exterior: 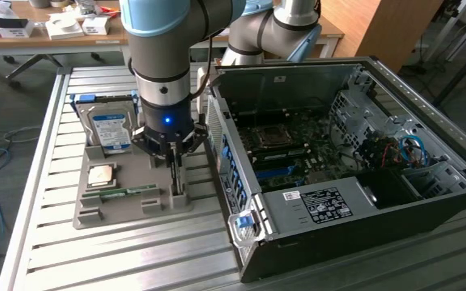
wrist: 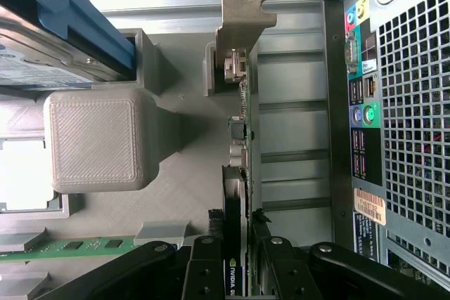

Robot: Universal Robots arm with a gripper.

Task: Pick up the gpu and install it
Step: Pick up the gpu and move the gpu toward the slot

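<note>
Gripper [exterior: 175,173] sits low over the gpu [wrist: 240,138], straddling its top edge; it's most likely clamped. The card stands on edge in its slot on the grey parts tray [exterior: 111,212], just beside the open PC case [exterior: 314,203]. Not lifted and not installed, so pickup isn't confirmed.

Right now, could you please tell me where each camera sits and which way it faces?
Exterior view: raised beside the table, looking down at the grey tray and open computer case; the arm and gripper show over the tray.
Wrist view: on the wrist, looking down along the gripper at the gpu standing on edge in the tray.
Shared: gripper, tray, hard drive, memory stick and the computer case.
</note>
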